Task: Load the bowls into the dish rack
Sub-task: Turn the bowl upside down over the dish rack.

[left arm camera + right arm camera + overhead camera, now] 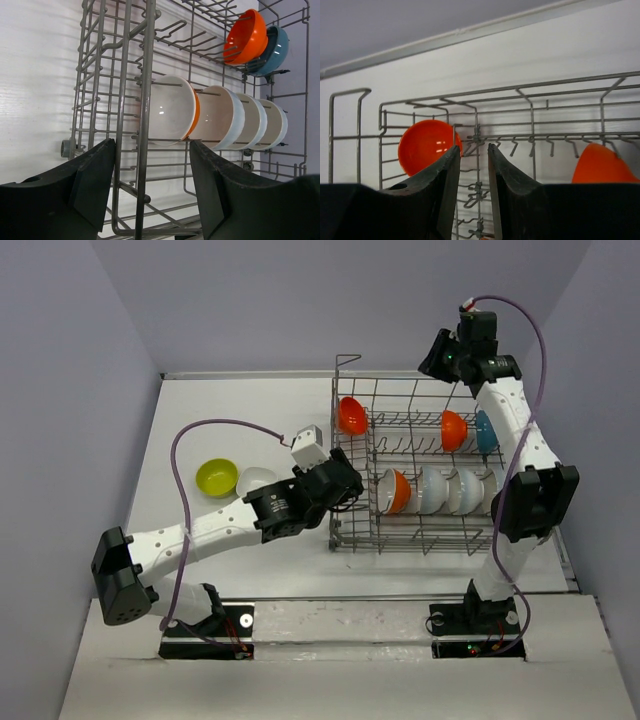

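Left pincer [152, 150] released, jaws wide apart and empty, posed just outside the left end wall of the dish rack [145, 75]. One upright wire of that wall seen in the gap, not touched. Wide stance probably meant to clear the wires.

Just inside that wall, in the near row: white bowl [170, 110] standing on edge between tines, with an orange-red rim close behind it. Then three more white bowls [220, 117] leaning the same way, held upright by the tines, likely to save room. In the far row of the rack: orange-red bowl [247, 35] and blue bowl [277, 47], close together, also on edge.

Right pincer [474, 150] above the far side of the rack, fingers only narrowly apart, nothing between them. Below it, another orange-red bowl [427, 145] in the far left corner, near the raised handle.

Left of the rack, on the tabletop [190, 420]: yellow-green bowl [217, 477] and round white bowl [257, 480], side by side, not yet loaded. Task judged mostly done, only these two left, both nearer to the left arm.
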### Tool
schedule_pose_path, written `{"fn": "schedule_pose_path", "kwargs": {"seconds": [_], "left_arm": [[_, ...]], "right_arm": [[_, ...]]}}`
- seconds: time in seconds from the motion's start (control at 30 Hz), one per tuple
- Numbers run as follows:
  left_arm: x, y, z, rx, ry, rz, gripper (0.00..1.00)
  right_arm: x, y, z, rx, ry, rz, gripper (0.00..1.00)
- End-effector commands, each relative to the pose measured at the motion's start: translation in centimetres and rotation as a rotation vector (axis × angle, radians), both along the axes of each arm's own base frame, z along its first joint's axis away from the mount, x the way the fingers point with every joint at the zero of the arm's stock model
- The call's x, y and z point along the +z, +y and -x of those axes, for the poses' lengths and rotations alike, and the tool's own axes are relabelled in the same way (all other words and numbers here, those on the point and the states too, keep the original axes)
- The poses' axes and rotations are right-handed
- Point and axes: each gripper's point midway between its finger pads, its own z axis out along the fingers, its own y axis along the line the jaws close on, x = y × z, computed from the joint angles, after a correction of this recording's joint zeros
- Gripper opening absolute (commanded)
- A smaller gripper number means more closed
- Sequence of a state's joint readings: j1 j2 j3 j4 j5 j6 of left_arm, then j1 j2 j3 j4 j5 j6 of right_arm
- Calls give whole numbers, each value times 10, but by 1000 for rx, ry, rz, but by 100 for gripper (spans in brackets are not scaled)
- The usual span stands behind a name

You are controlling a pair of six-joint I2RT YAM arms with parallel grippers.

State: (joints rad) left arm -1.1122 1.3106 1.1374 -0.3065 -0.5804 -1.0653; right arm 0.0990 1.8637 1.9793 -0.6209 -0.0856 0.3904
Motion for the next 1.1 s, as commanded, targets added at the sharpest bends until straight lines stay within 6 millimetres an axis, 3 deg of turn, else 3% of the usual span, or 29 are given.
{"fn": "schedule_pose_path", "kwargs": {"seconds": [0.0, 0.23, 0.47, 0.87, 1.07], "left_arm": [[70, -13, -16, 86, -112, 196, 68], [73, -3, -22, 140, -129, 169, 69], [74, 6, -26, 187, -138, 129, 69], [55, 13, -27, 230, -111, 68, 69], [46, 16, -27, 239, -99, 60, 69]], "right_arm": [[8, 55, 14, 166, -37, -6, 35], [-8, 111, 32, 327, -18, -28, 35], [-37, 149, 49, 422, 22, -38, 34], [-76, 190, 63, 528, 59, -36, 34], [-93, 194, 55, 502, 75, 2, 34]]}}
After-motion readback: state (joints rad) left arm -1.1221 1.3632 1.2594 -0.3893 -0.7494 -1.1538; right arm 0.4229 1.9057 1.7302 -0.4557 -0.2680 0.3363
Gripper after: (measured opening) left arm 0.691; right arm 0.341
